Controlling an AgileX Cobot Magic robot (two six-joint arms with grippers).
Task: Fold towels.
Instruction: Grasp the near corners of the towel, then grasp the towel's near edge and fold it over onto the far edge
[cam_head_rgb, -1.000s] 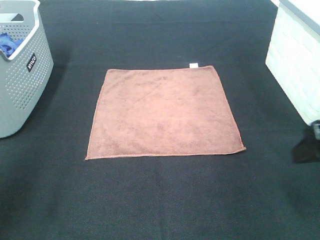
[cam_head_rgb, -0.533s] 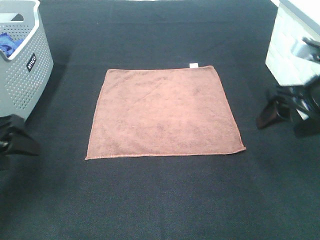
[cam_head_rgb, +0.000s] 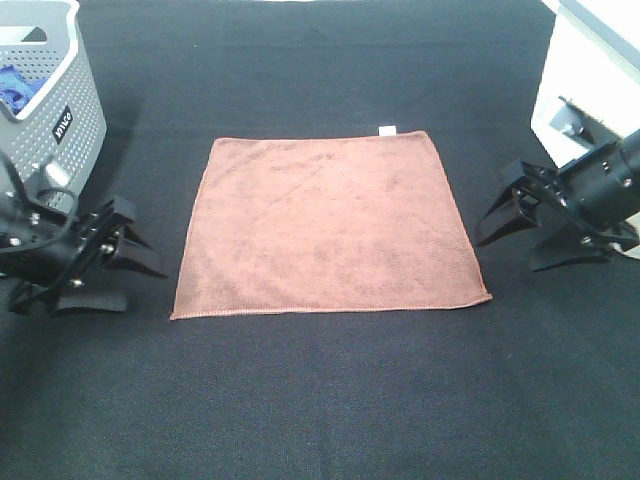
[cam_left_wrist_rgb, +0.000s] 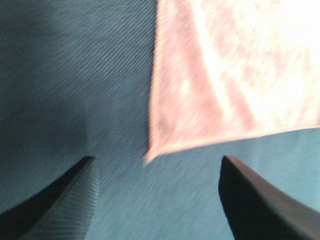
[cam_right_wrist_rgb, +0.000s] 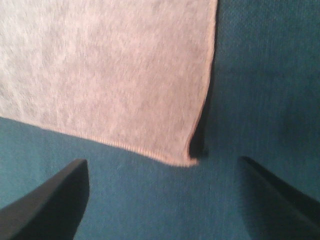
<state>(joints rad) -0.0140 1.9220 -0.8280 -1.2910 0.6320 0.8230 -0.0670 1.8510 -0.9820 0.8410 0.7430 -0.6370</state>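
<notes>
since half a second ago, both arms have been brought in from the sides of the view toward the reddish-brown, roughly square microfibre towel (cam_head_rgb: 325, 225), which itself has not been shifted. the towel is laid flat and fully spread on the dark woven table surface (cam_head_rgb: 320, 400), with its small white tag (cam_head_rgb: 387, 130) on the far edge, so every corner is exposed for a first fold. the left gripper (cam_head_rgb: 145, 288) is held just beside the near left corner with its jaws spread wide, and in the left wrist view that corner is framed between the two fingers. the right gripper (cam_head_rgb: 505, 256) is likewise held wide apart, near the right edge, and the near right corner is seen ahead of its fingers in the right wrist view. nothing is gripped yet. the mirrored placement is judged to be preparation for both near corners to be pinched together and carried to the far edge. the grey perforated plastic basket (cam_head_rgb: 50, 150), in which a blue cloth (cam_head_rgb: 12, 85) is kept, is left standing well apart.
</notes>
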